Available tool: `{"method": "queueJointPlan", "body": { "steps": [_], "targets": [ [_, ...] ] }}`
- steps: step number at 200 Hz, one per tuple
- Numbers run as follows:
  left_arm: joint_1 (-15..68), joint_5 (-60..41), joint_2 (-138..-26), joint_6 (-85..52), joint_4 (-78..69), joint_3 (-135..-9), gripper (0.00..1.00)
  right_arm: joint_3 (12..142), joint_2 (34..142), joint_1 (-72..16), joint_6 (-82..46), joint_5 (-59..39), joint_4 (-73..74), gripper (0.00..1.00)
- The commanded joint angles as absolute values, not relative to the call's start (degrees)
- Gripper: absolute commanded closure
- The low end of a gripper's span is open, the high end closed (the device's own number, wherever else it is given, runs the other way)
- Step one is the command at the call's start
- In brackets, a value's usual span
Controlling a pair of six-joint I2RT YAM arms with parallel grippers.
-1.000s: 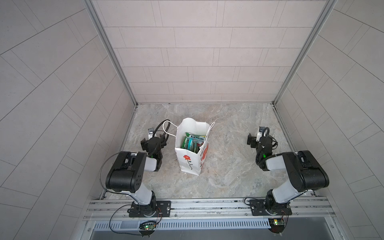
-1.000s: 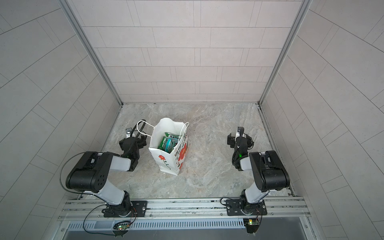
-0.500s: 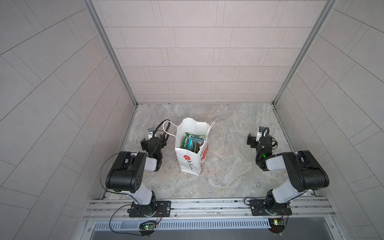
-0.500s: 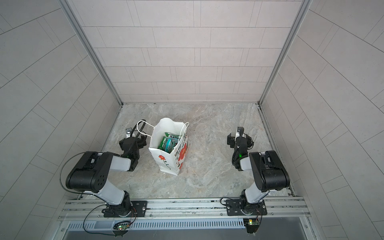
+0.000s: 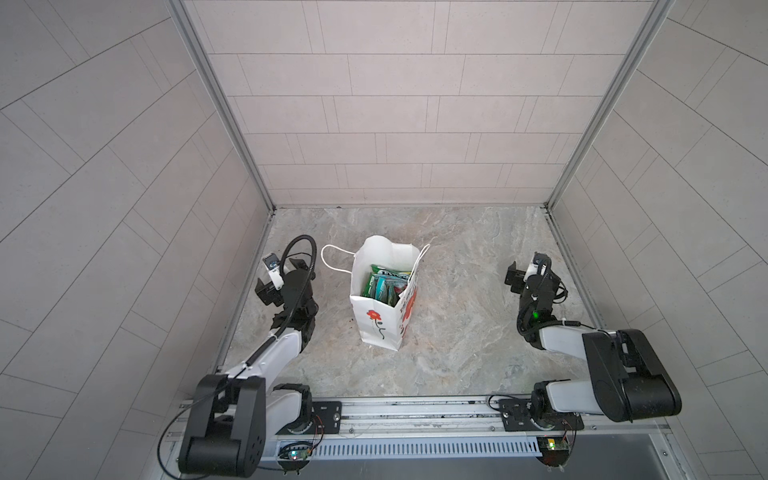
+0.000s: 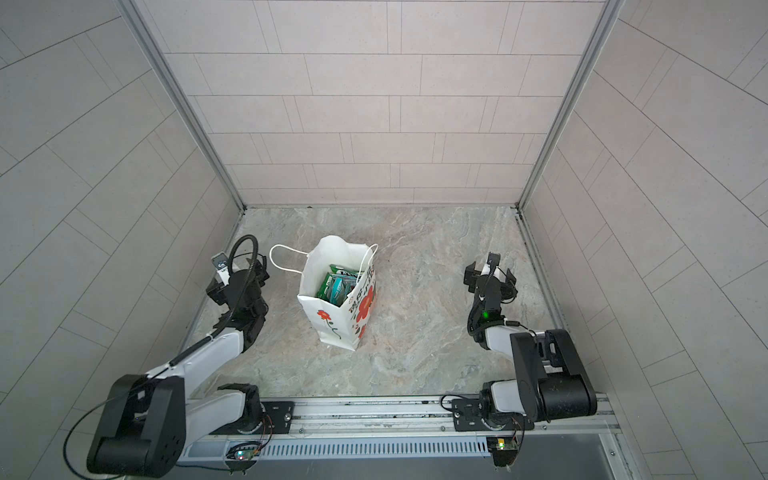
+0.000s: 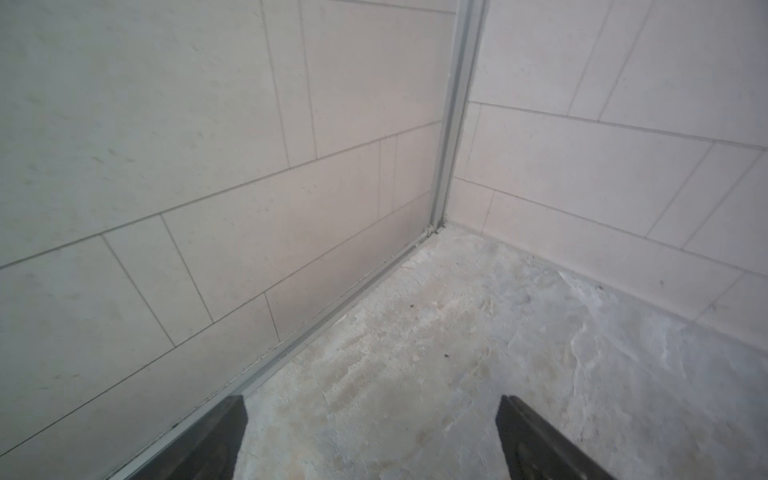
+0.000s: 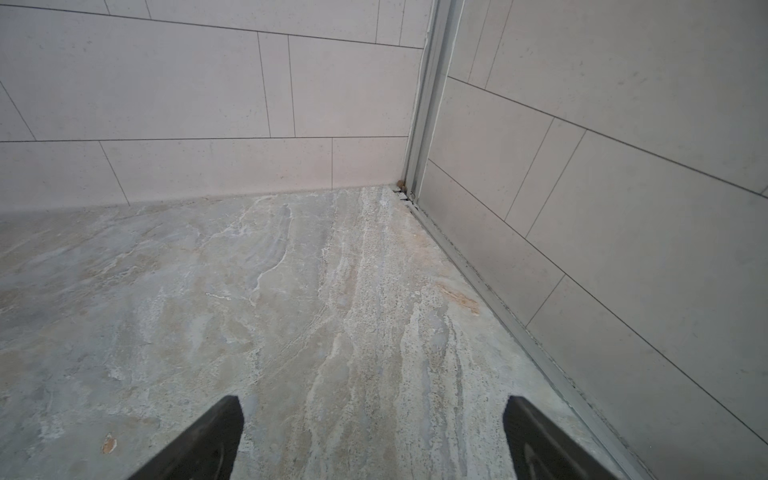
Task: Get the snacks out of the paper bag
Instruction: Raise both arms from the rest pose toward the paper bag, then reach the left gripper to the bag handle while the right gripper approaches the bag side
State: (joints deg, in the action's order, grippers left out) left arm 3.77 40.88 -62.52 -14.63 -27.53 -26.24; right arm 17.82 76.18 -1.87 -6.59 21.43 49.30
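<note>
We look into a booth of pale grey-beige tiles: a back wall (image 5: 395,104) and two side walls (image 5: 104,187), joined by aluminium corner posts (image 5: 220,104). They enclose a desk (image 5: 457,324) of grey-and-tan marbled stone. Along its near edge runs a metal rail (image 5: 415,409) above a slotted grille (image 5: 415,449). The light is soft and even.

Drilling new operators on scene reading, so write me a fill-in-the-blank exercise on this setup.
1. The paper bag stands ____ on the stone tabletop.
2. The snacks are ____ the paper bag.
3. The left gripper and the right gripper are both ____, holding nothing.
4. The flower drawn on the bag is ____.
Missing words: upright; inside; open; red.
</note>
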Motion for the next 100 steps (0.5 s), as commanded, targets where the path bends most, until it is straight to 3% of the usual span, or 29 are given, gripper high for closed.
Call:
{"method": "queueJointPlan", "body": {
  "steps": [1,41,100],
  "targets": [
    [3.96,44.13,-58.6,-21.8,-6.86,-33.97,0.0,19.3,72.17,-2.06,-11.17,25.28,38.67,0.01],
    [3.93,31.06,-55.15,-24.86,10.56,-46.95,0.0,28.03,66.53,-1.8,-16.4,15.86,15.43,0.01],
    [3.89,1.11,-52.54,-25.57,21.13,-58.18,0.0,31.64,63.33,-1.93,-16.61,1.29,9.93,0.02]
  ]
}}
